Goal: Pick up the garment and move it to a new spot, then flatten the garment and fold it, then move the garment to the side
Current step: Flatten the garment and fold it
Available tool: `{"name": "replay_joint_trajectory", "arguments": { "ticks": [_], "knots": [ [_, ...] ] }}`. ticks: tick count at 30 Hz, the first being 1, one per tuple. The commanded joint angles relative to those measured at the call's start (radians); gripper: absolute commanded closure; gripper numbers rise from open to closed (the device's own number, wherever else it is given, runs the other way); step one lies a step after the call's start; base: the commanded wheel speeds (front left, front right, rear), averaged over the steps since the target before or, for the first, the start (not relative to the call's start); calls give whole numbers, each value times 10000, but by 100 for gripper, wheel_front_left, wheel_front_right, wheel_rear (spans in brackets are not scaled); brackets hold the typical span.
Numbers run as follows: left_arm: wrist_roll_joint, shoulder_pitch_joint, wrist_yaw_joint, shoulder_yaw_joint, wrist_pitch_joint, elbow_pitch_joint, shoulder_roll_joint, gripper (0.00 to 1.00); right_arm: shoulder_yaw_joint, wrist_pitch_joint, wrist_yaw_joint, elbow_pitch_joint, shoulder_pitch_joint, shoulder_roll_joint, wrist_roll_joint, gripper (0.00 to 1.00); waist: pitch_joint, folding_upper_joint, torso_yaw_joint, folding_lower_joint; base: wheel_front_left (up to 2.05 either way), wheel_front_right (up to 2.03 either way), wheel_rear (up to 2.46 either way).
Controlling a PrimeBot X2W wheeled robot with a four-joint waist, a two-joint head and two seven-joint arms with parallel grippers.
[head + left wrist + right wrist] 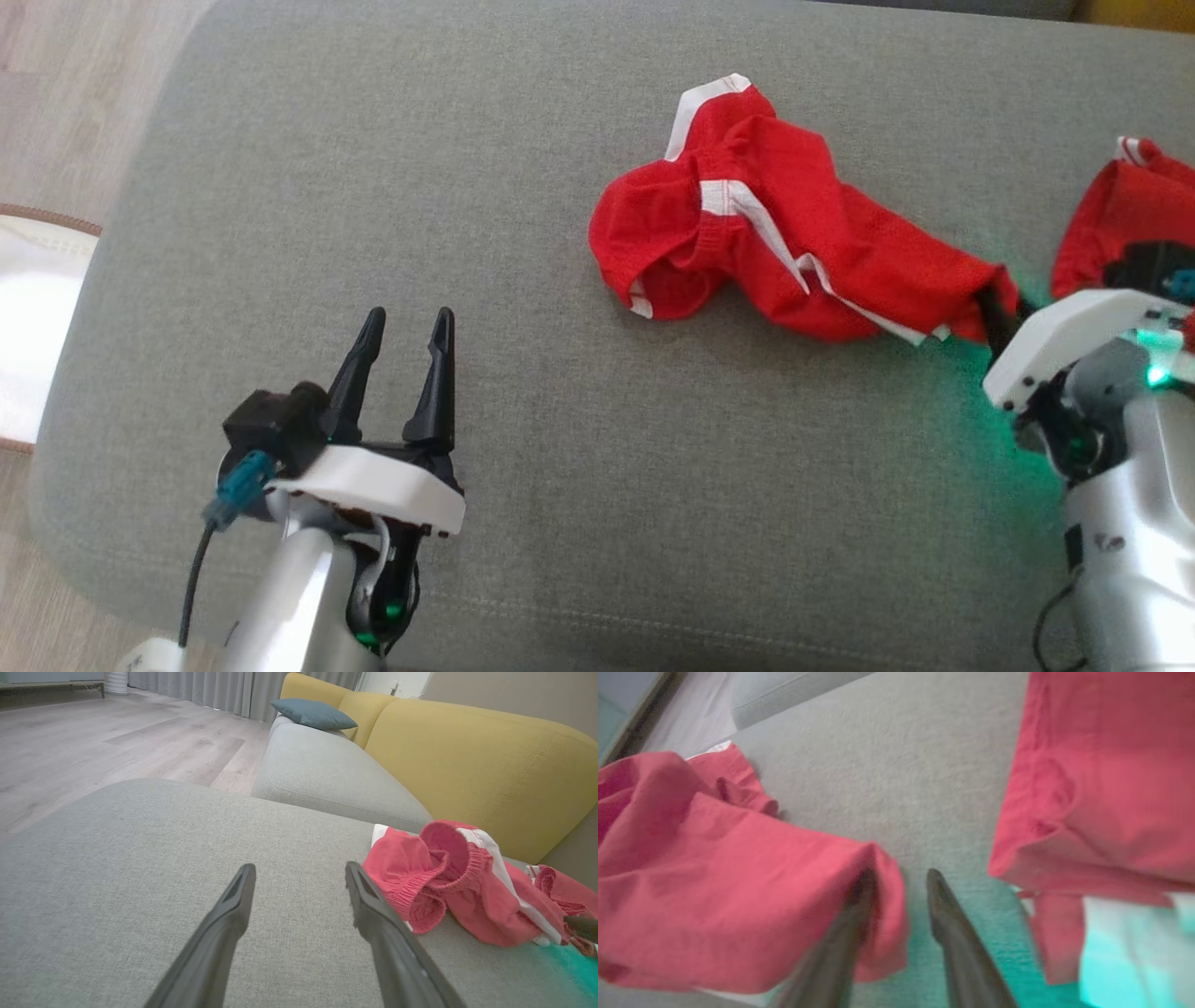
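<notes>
Though crumpled, garment [775, 233] lengthwise left-to-right

A broad grey seat [373, 187] spans the foreground, with pale wood floor [84, 84] along its left edge and a pale mat with a brown rim [37, 317] lying on that floor just beside it. Beyond it sits a second grey seat [327, 774], close against the first, and a blue pillow [313, 714] rests at its far end against a yellow backrest [467, 765]. Grey curtains [210, 690] hang to the floor at the far side of the room, near a white ribbed object [116, 681].
</notes>
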Motion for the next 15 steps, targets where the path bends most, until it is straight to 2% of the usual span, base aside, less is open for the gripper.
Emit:
{"name": "replay_joint_trajectory", "arguments": {
  "ticks": [1,8,15],
  "knots": [
    [69,-455,-14,295,-122,-275,106,0,101,-302,33,-166,-547,-113,-325,0,13,-1,-38,0,0,0,0],
    [140,-492,-7,357,-122,-309,106,0,-215,-1799,33,577,-1358,-78,-1570,0,-13,-1,-417,0,0,0,0],
    [207,-571,-14,620,-122,-508,106,0,228,-3672,33,-123,-1046,88,-1954,0,-247,-1,-913,0,0,0,0]
  ]
}}
